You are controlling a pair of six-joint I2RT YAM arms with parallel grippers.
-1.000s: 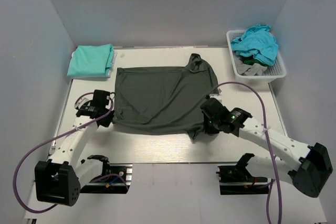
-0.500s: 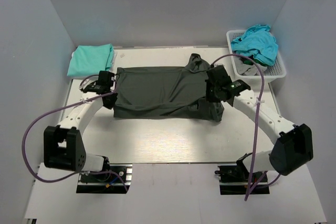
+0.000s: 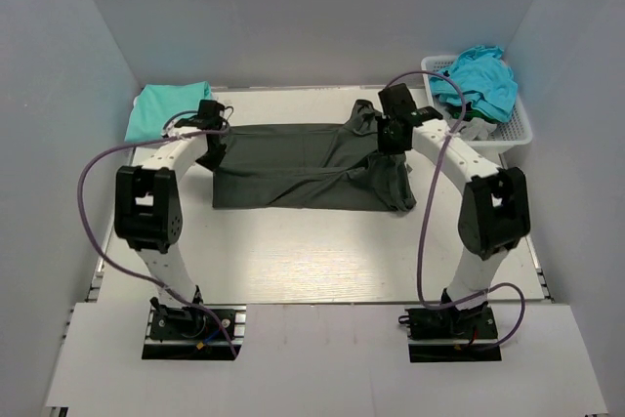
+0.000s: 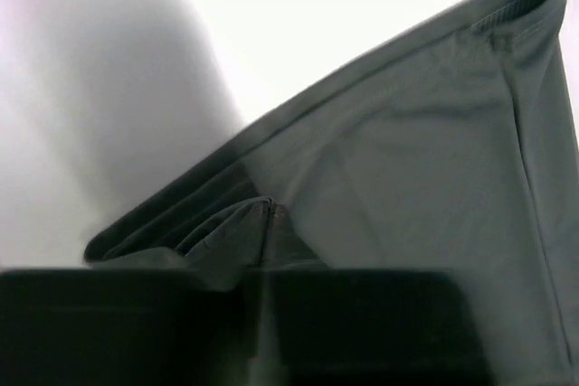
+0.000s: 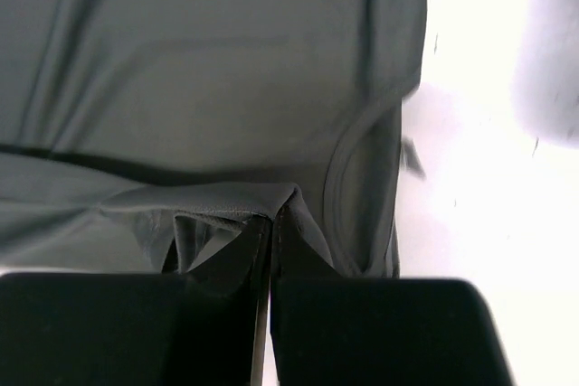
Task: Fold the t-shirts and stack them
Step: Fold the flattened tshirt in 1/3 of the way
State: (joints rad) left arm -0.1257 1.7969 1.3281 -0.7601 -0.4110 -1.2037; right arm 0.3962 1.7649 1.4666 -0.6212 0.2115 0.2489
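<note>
since a second ago the dark tee (image 3: 303,171) is folded back in half; left gripper (image 4: 268,223) clamps its hem and right gripper (image 5: 271,223) its shoulder end, tips lost in folds.

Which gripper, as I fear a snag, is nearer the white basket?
Right. The right gripper, holding the dark t-shirt, is close beside the basket; the left gripper is across the table by the mint-green t-shirt.

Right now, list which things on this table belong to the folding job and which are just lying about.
Belongs to the job: dark grey t-shirt, pinched by the left gripper and the right gripper; folded mint-green t-shirt; crumpled turquoise t-shirt.
Just lying about: white lattice basket, which only holds the turquoise t-shirt and other cloth.
</note>
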